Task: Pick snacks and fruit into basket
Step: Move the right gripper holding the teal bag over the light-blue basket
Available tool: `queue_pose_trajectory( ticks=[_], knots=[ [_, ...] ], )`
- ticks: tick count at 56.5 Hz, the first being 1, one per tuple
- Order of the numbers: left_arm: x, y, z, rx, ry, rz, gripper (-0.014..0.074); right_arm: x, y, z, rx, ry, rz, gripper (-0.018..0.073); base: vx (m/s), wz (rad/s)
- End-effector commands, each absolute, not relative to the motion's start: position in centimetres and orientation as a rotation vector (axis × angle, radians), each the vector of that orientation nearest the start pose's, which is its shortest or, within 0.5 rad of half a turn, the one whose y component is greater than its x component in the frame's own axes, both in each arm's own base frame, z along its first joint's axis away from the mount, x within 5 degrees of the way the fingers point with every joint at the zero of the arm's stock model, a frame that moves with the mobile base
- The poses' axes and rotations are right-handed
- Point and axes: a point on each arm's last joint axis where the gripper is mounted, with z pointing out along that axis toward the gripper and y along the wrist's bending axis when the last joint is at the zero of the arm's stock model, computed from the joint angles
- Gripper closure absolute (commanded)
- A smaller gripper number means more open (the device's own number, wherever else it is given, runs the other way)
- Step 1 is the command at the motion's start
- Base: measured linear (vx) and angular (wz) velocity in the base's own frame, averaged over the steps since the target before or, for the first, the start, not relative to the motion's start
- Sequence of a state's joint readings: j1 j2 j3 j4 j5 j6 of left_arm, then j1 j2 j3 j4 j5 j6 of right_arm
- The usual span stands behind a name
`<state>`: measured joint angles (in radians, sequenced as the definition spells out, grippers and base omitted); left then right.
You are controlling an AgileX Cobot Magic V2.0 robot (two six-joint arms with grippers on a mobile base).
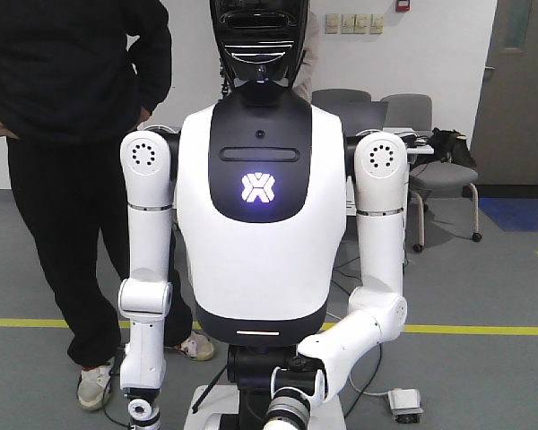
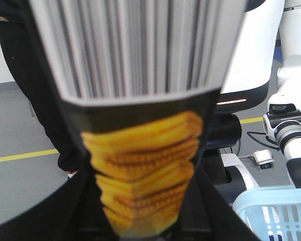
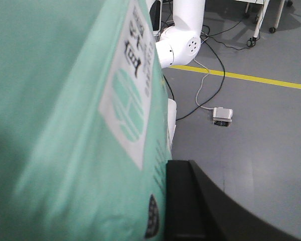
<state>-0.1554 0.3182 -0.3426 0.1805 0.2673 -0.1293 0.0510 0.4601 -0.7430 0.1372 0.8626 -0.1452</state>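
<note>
A black snack pack [image 2: 145, 165] printed with yellow wafers and a barcode fills the left wrist view. My left gripper [image 2: 146, 227] is shut on it, with dark fingers [image 2: 65, 218] on both sides of its lower end. A mint-green snack bag [image 3: 65, 125] with a white label fills the left of the right wrist view. My right gripper [image 3: 105, 213] is shut on it: one black finger [image 3: 190, 201] presses its side, the other is hidden behind the bag. A corner of the pale blue basket [image 2: 276, 216] shows low at the right of the left wrist view. The fruit is out of view.
A white humanoid robot body [image 1: 260, 197] fills the front view, its arms bent, the grippers out of frame. A person in black [image 1: 72, 134] stands beside it. Grey chairs [image 1: 439, 170] are behind. A yellow floor line [image 1: 484, 330], cables and a small grey box [image 3: 222, 116] lie on the floor.
</note>
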Motion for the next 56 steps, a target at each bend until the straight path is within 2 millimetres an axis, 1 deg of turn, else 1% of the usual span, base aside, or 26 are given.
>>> queue_pose_trajectory(
  ticks=[1,56],
  knots=[
    [8.03,-0.98,30.41,0.14,1.592,-0.058,0.0586,7.26,1.27,36.62,-0.161,1.948,0.1,0.0568,0.0,0.0],
    [8.03,-0.98,30.41,0.14,1.592,-0.058,0.0586,7.26,1.27,36.62,-0.161,1.948,0.1,0.0568,0.04,0.0]
  ],
)
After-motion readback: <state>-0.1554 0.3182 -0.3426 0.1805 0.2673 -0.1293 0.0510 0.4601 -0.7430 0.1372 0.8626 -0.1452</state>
